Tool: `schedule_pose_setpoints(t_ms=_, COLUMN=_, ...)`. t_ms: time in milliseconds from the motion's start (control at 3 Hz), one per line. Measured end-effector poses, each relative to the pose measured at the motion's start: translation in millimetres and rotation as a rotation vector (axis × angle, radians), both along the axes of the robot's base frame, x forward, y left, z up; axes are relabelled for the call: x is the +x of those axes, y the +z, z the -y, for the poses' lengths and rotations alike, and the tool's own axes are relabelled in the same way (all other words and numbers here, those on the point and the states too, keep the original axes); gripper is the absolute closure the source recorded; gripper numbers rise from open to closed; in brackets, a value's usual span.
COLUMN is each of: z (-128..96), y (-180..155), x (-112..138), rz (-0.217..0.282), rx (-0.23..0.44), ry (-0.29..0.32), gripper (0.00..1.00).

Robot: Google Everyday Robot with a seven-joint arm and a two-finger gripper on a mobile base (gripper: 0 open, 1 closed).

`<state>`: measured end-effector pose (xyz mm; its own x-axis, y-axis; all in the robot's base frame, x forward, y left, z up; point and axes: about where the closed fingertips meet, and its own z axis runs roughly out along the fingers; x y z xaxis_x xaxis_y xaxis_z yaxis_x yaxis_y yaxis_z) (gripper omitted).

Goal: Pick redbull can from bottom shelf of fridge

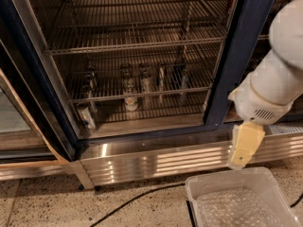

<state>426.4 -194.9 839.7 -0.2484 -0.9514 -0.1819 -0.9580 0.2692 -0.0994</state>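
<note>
The redbull can (161,78) is where my job begins and, by my reading, where it has barely started. It stands upright on the bottom shelf (109,90) of the fridge (236,56), roughly in the middle of the row. A darker can is just to its right and stubbier white-labelled cans (142,82) are to its left. It looks untouched. Nothing of mine is near it, so I judge that every real step is ahead of me: reaching in, closing around the can, lifting it clear of the rack and bringing it out.

My gripper (244,148) hangs low at the right edge of the view, outside the cabinet. It is in front of the ribbed steel base and just above the rim of a white plastic bin (222,183) on the floor. It is well apart from the can, with the dark blue upright of the frame standing between us. I cannot tell whether the gripper is released or clenched, since I only see one pale yellow side of it. It carries nothing that I can see and touches nothing.

I also cannot say for sure whether there is glass between me and the shelf on that side. A black cable (128,202) runs across the floor below the fridge, and I would keep clear of it.
</note>
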Motion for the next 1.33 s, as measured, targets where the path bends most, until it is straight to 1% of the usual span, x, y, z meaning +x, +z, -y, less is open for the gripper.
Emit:
schedule_pose_setpoints(t_ms=333, z=-15, y=-60, x=-7, rz=-0.033, rx=0.006, ry=0.048, gripper=0.0)
schedule_pose_setpoints(t_ms=667, z=-26, y=-114, x=-13, rz=-0.035, rx=0.027, ry=0.102, gripper=0.0)
schedule_pose_setpoints(t_ms=1000, z=-29, y=-158, x=-12, rz=-0.044, rx=0.019, ry=0.141, gripper=0.0)
schedule_pose_setpoints(t_ms=1333, z=-29, y=-158, x=-12, rz=-0.044, rx=0.019, ry=0.141, gripper=0.0)
